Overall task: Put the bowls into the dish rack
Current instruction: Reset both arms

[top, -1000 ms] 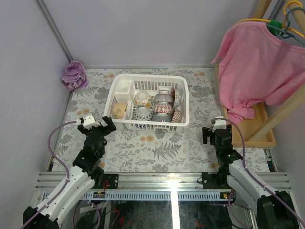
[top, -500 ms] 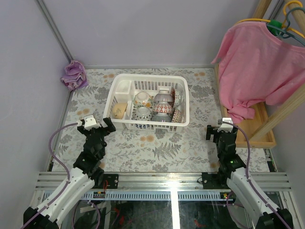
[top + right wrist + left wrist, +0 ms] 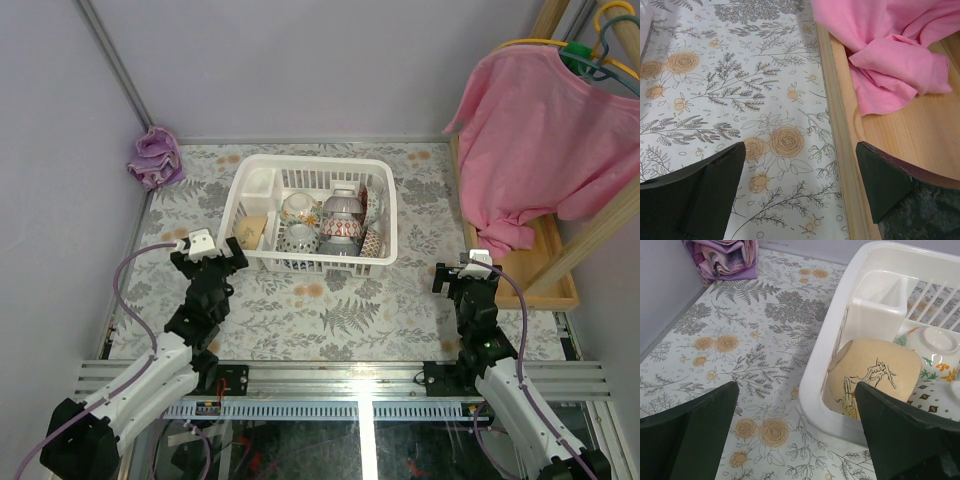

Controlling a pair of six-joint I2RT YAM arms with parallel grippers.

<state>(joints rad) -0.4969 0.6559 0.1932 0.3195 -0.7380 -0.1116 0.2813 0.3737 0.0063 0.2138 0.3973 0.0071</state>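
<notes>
Bowls (image 3: 322,224) are seen inside the dish rack (image 3: 310,160); left gripper (image 3: 208,262) and right gripper (image 3: 467,282) are held open, empty, best withdrawn without nudging its rim.

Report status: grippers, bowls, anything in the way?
Left gripper open, empty, by rack. Right gripper open, empty. Bowls inside rack. Nothing in the way.

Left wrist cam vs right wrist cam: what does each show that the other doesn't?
Left wrist only: the dish rack, a tan bowl on its side in it beside a white floral bowl, and a purple cloth. Right wrist only: a pink garment on a wooden tray. Both: floral table cover; left gripper and right gripper open, empty.
</notes>
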